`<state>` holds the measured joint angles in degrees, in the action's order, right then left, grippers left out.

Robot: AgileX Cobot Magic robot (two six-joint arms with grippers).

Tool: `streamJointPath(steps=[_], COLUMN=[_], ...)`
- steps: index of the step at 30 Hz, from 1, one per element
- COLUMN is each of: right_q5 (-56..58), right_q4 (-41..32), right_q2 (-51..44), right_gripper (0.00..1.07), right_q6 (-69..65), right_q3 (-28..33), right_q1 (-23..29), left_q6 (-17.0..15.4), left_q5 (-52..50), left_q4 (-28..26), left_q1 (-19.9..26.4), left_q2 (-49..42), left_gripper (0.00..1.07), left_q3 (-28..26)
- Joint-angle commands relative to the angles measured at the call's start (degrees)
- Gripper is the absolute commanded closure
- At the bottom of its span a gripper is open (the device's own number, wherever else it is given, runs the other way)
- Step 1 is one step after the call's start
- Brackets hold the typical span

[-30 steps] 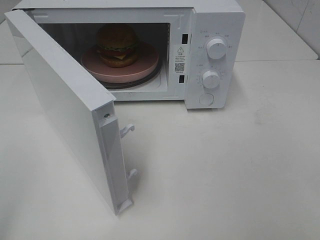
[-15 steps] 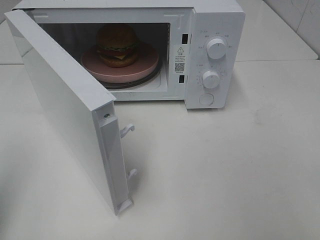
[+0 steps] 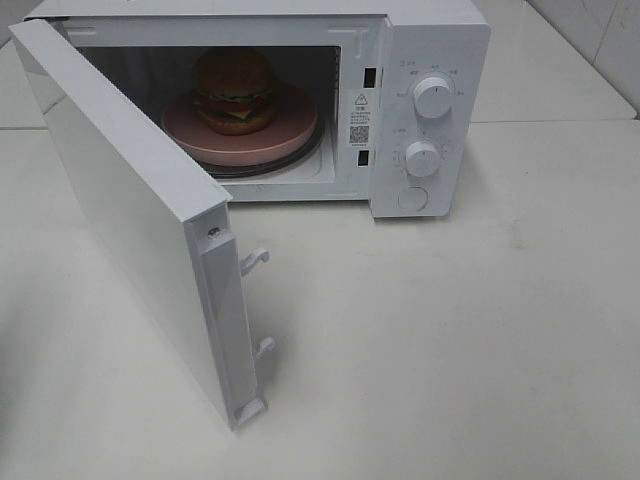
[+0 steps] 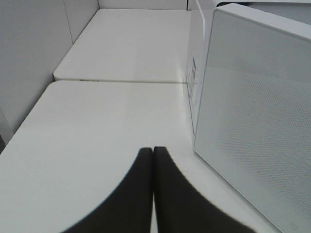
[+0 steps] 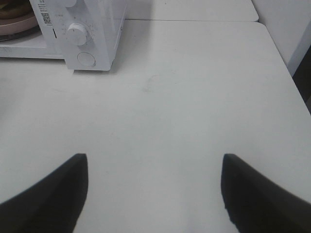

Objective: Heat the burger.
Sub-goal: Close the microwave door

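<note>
1. The burger (image 3: 235, 88) sits on the pink plate (image 3: 190, 135) inside the microwave (image 3: 430, 40) — its door (image 3: 130, 200) stands wide open.
2. The left gripper (image 4: 153, 151), pressed together and empty, is well short of the door, off to its left — the nearer arm.
3. The right gripper (image 5: 154, 160), spread, holds nothing.

microwave (image 3: 430, 40) white all over, incl. door (image 3: 130, 200) & knobs (image 3: 433, 97); in left wrist view the door panel shows a fine grey dot mesh. sticker (image 3: 360, 118) white w/ black print & a qr square. burger (image 3: 235, 88): glossy orange-brown bun, red, green & yellow layers. plate (image 3: 295, 125) pink, dark ring under it. desk (image 3: 450, 330) off-white, few faint smudges. left claw (image 4: 153, 149) & right claw (image 5: 154, 158) both black.
</note>
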<state>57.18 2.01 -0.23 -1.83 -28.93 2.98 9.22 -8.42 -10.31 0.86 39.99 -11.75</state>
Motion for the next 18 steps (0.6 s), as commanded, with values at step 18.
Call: streamJointPath(steps=[18], right_q5=[-0.4], right_q4=[0.2], right_q2=[-1.5], right_gripper=[0.32], right_q6=[0.5], right_q3=[0.2], right_q1=[-0.2], left_q6=[-26.5], left_q5=[-18.4], left_q4=[27.2], left_q1=[0.0], left_q2=[18.4], left_gripper=[1.07], left_q3=[-0.6])
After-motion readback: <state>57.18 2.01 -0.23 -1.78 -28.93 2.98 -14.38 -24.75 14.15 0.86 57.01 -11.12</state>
